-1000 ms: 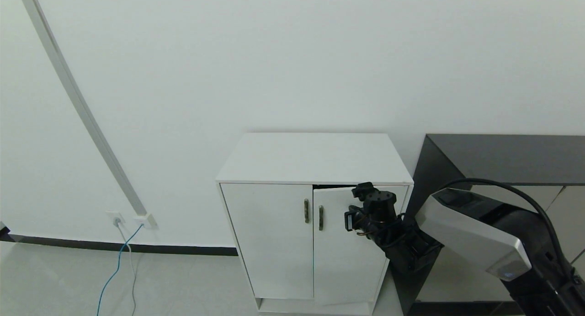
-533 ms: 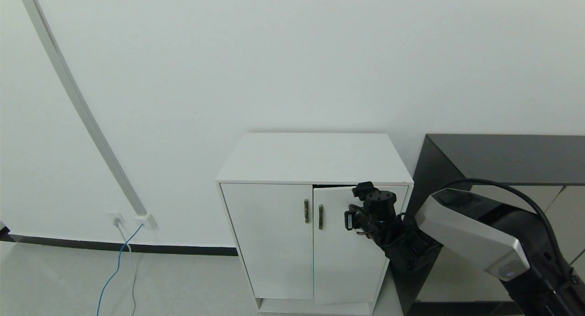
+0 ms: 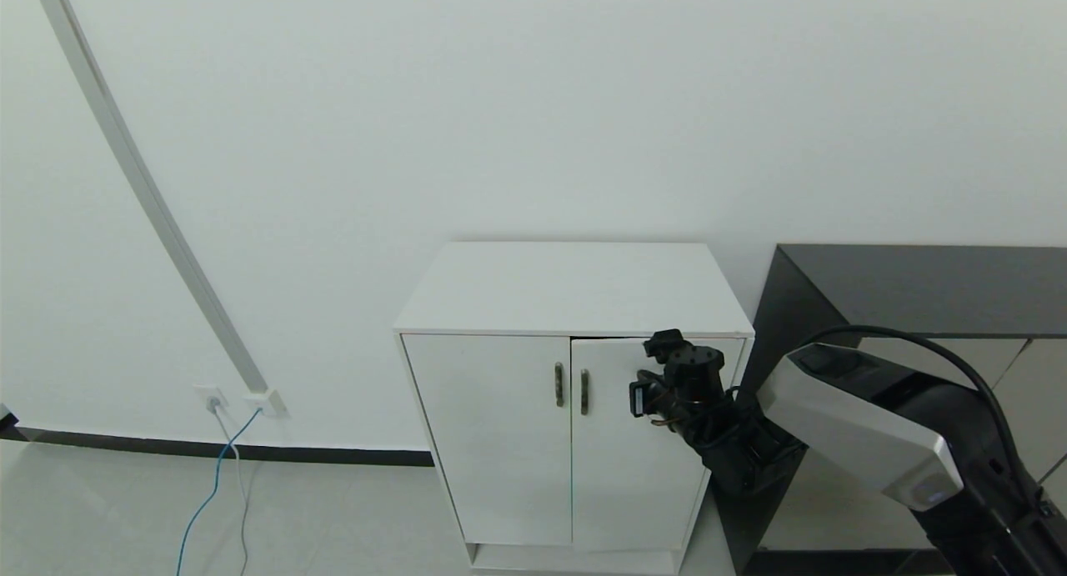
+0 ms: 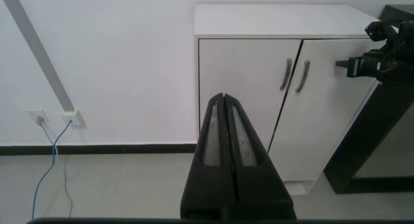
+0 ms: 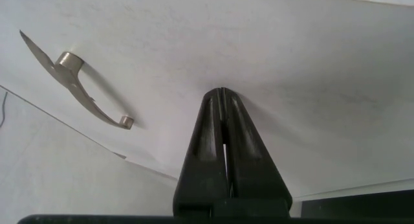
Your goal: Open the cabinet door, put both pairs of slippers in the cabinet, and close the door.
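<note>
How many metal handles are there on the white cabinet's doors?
2. One slim metal handle is on the white cabinet's left door, beside the centre seam; the other is on the right door, just across it. None looks hidden.
</note>
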